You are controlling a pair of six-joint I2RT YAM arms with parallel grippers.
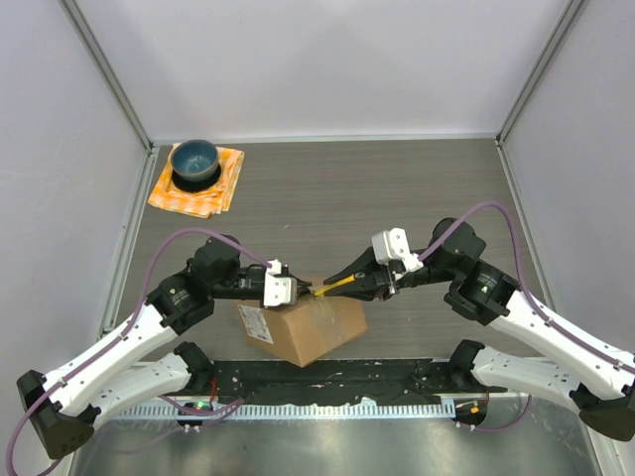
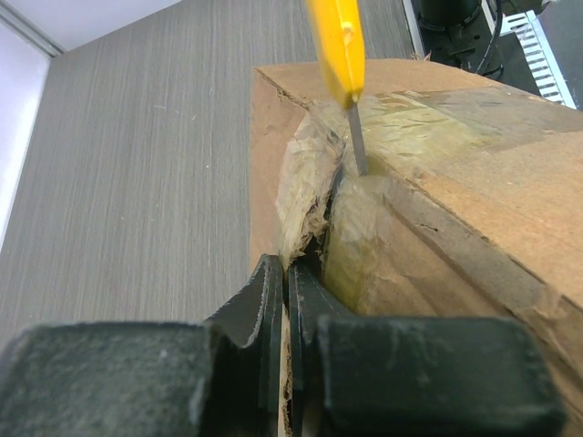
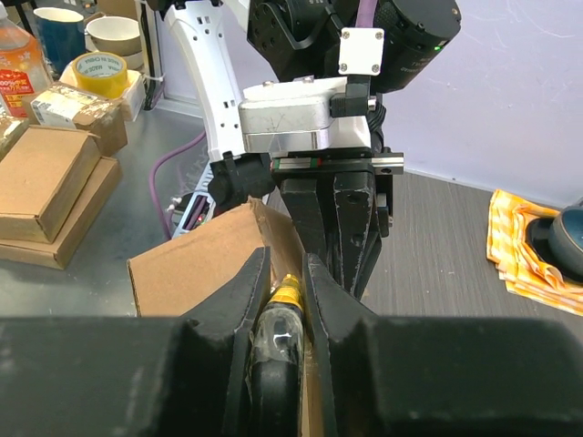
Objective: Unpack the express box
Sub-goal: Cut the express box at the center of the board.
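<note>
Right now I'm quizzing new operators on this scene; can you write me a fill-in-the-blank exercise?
The right fingers hold a ___ knife.
Its blade touches the ___ on the express box.
The blue bowl sits on the ___ cloth.
Missing: yellow, tape, orange.

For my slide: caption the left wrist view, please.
Yellow cutter blade in the express box's taped seam, left gripper shut nearby.

Blue bowl [image 1: 194, 161] sitting on the folded orange cloth [image 1: 224, 184] at the far-left corner of the grey worktop [image 1: 397, 188], yellow-handled knife [image 1: 337, 285] near the front middle, off to the side a tape roll [image 3: 100, 73], stacked brown boxes [image 3: 46, 191]
</note>
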